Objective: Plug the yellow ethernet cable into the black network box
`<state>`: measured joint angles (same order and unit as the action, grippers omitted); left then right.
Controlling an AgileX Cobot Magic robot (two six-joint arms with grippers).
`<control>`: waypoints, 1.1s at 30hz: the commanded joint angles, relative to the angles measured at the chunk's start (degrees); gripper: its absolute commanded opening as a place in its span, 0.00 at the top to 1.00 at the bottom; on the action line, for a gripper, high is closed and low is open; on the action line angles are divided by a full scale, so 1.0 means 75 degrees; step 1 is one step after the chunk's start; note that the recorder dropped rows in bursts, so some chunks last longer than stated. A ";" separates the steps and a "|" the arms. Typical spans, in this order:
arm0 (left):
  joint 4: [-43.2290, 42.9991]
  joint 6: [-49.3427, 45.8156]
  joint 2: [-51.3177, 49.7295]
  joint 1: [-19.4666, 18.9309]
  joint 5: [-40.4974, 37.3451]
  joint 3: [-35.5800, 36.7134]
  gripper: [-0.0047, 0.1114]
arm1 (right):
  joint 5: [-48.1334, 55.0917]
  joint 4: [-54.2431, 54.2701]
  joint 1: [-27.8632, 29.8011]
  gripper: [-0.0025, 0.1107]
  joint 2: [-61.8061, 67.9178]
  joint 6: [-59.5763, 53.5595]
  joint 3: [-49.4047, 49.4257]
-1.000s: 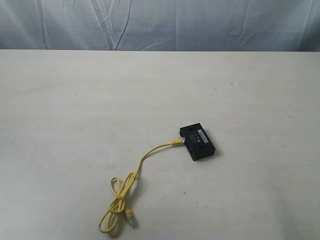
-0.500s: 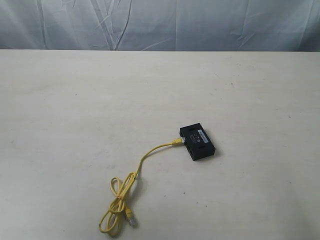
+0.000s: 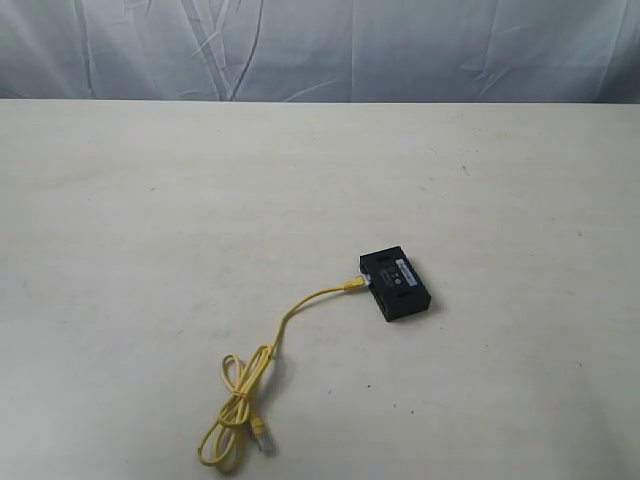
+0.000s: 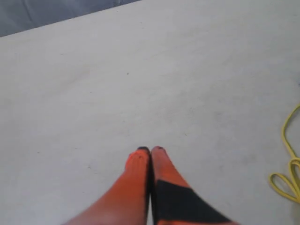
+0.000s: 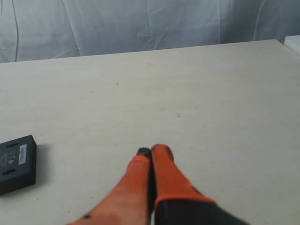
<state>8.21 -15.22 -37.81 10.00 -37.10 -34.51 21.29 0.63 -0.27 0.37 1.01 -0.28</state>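
You've got the black network box [image 3: 396, 285] lying flat on the pale table [image 3: 150, 200], right of centre in the exterior view, white label facing up. The yellow ethernet cable [image 3: 300, 305] has one plug [image 3: 354, 284] touching the box's left-facing side. It looks seated in a port, but you can't tell for sure at this size. From there the cord curves down and left into a loose coil [image 3: 235, 415] near the bottom edge of the exterior view, and the free plug [image 3: 261, 435] lies on the table just beside the coil. The left gripper [image 4: 150, 150] has its orange fingers pressed together, jaws closed and holding nothing, above bare table. A loop of the yellow cable shows at the edge of its wrist view, well apart from the tips. The right gripper [image 5: 152, 151] is the same, jaws closed and empty, above bare table. The box sits at the edge of its wrist view, well apart from the fingertips. A wrinkled grey-blue cloth backdrop [image 3: 320, 50] hangs behind the table.
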 commanded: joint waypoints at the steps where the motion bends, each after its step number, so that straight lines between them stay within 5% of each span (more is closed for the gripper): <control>1: -0.0199 -0.0025 0.1205 -0.0736 0.0859 0.0930 0.96 | -0.0087 -0.0009 0.0030 0.99 -0.0049 -0.0004 0.0038; 8: -0.0299 -0.0025 0.3668 -0.1310 0.3306 0.3239 0.96 | -0.0087 -0.0009 0.0030 0.99 -0.0049 -0.0004 0.0038; 13: -0.0331 -0.0025 0.4963 -0.1310 0.3746 0.4581 0.96 | -0.0087 -0.0009 0.0030 0.99 -0.0049 -0.0004 0.0038; 17: -0.0459 -0.0025 0.5041 -0.1310 0.2820 0.4601 0.96 | -0.0055 -0.0011 0.0037 0.99 -0.0049 0.0011 0.0038; 33: -0.0720 0.0794 0.5041 -0.1310 0.2992 0.4601 0.96 | -0.0055 -0.0011 0.0037 0.99 -0.0049 0.0011 0.0038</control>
<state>3.27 -13.94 -0.30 0.48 -15.92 -0.16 21.41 0.63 -0.27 0.37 1.01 -0.15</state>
